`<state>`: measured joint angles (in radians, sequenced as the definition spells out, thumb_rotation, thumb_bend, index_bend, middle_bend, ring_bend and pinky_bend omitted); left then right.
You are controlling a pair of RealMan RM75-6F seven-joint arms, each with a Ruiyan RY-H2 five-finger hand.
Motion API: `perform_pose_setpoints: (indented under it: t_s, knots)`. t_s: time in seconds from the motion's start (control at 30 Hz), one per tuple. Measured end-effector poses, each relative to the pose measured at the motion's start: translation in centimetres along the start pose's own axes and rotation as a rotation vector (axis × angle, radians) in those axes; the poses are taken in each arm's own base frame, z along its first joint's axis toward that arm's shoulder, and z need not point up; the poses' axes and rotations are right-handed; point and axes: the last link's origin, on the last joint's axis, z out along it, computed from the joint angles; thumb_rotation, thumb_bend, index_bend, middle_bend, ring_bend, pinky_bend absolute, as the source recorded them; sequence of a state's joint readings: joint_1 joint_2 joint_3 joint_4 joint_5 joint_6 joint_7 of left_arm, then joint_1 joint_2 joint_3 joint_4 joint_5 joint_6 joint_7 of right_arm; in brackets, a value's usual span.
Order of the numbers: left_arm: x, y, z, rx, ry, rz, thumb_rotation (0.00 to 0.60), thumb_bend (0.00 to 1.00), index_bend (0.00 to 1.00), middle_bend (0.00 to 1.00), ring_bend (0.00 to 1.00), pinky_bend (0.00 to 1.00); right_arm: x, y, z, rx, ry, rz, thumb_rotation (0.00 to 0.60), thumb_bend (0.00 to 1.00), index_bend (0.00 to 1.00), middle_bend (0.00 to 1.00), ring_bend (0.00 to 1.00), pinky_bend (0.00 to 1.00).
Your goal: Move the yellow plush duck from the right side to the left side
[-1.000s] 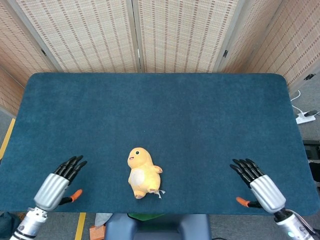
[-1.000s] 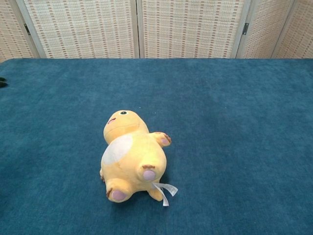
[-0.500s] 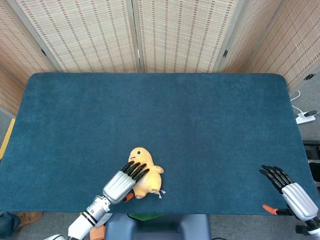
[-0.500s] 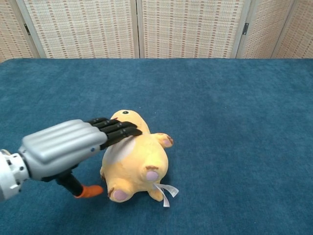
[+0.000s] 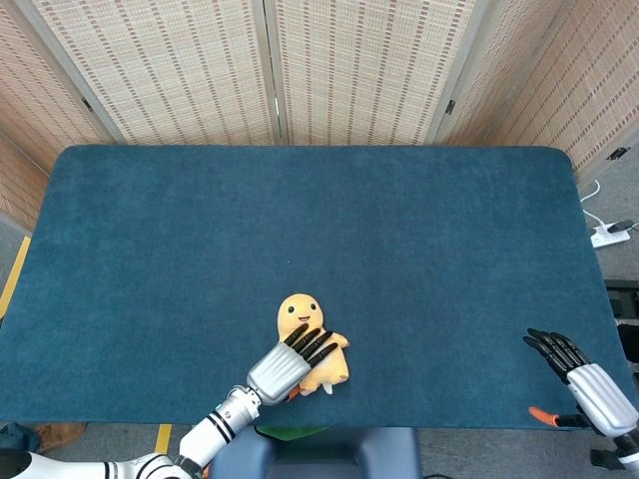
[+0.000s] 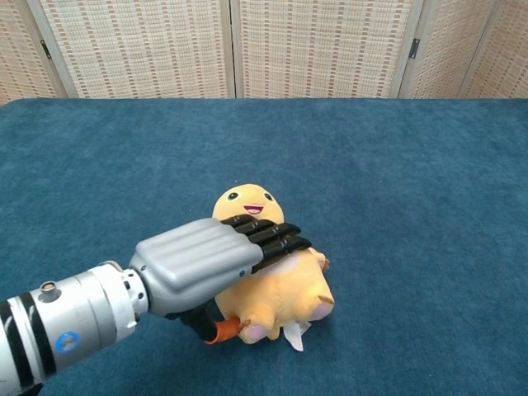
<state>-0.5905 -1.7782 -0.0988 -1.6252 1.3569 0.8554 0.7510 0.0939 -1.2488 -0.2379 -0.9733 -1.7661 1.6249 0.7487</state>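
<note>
Here left hand (image 6: pixel 210 264) fingers clamp duck (image 6: pixel 276 272); right hand (image 5: pixel 584 374), fingers apart, head view only.

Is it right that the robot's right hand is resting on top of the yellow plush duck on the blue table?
Not quite: it is the left hand that rests on the yellow plush duck on the blue table. The right hand is off at the table's near right corner, touching nothing, as the head view shows.
</note>
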Motion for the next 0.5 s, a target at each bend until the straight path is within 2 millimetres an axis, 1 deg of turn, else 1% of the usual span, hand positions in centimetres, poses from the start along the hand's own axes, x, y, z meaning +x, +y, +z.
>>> perform_pose_setpoints:
  t_s: [0.03, 0.07, 0.1, 0.17, 0.23, 0.27, 0.3, 0.4, 0.5]
  knots:
    - [-0.1, -0.1, 0.2, 0.003, -0.001, 0.002, 0.6, 0.26, 0.13, 0.1, 0.05, 0.27, 0.0, 0.0, -0.1, 0.001, 0.002, 0.0, 0.6, 0.08, 0.0, 0.0, 0.0, 0.0]
    - [-0.2, -0.1, 0.3, 0.007, 0.0, 0.003, 0.6, 0.3, 0.22, 0.22, 0.14, 0.37, 0.1, 0.0, -0.1, 0.002, 0.003, 0.0, 0.6, 0.08, 0.0, 0.0, 0.0, 0.0]
    - [-0.3, -0.3, 0.4, 0.014, 0.004, 0.002, 0.6, 0.33, 0.29, 0.31, 0.22, 0.45, 0.1, 0.0, -0.2, 0.002, 0.004, 0.001, 0.6, 0.08, 0.0, 0.0, 0.0, 0.0]
    - [-0.5, -0.6, 0.7, 0.041, 0.031, -0.004, 0.6, 0.46, 0.51, 0.58, 0.48, 0.73, 0.1, 0.0, -0.4, -0.002, 0.002, 0.0, 0.6, 0.08, 0.0, 0.0, 0.0, 0.0]
    - [-0.6, -1.4, 0.8, 0.081, 0.072, -0.018, 0.6, 0.56, 0.62, 0.71, 0.61, 0.87, 0.0, 0.1, -0.4, -0.005, -0.002, 0.002, 0.6, 0.08, 0.0, 0.0, 0.0, 0.0]
    - [-0.6, -1.7, 0.8, 0.098, 0.093, -0.027, 0.6, 0.61, 0.68, 0.77, 0.66, 0.92, 0.0, 0.0, -0.4, -0.004, -0.003, 0.002, 0.6, 0.08, 0.0, 0.0, 0.0, 0.0]
    - [-0.7, -2.1, 0.8, 0.114, 0.114, -0.035, 0.6, 0.64, 0.7, 0.8, 0.69, 0.95, 0.0, 0.0, -0.4, -0.002, -0.005, 0.001, 0.6, 0.08, 0.0, 0.0, 0.0, 0.0]
    - [-0.7, -3.6, 0.2, 0.158, 0.185, -0.036, 0.6, 0.67, 0.72, 0.83, 0.72, 0.98, -0.1, -0.2, -0.4, 0.006, -0.009, -0.005, 0.6, 0.08, 0.0, 0.0, 0.0, 0.0]
    - [-0.1, -4.7, -1.2, 0.194, 0.264, -0.029, 0.6, 0.69, 0.72, 0.86, 0.75, 1.0, -0.2, -0.4, -0.5, 0.007, -0.012, -0.007, 0.6, 0.08, 0.0, 0.0, 0.0, 0.0]
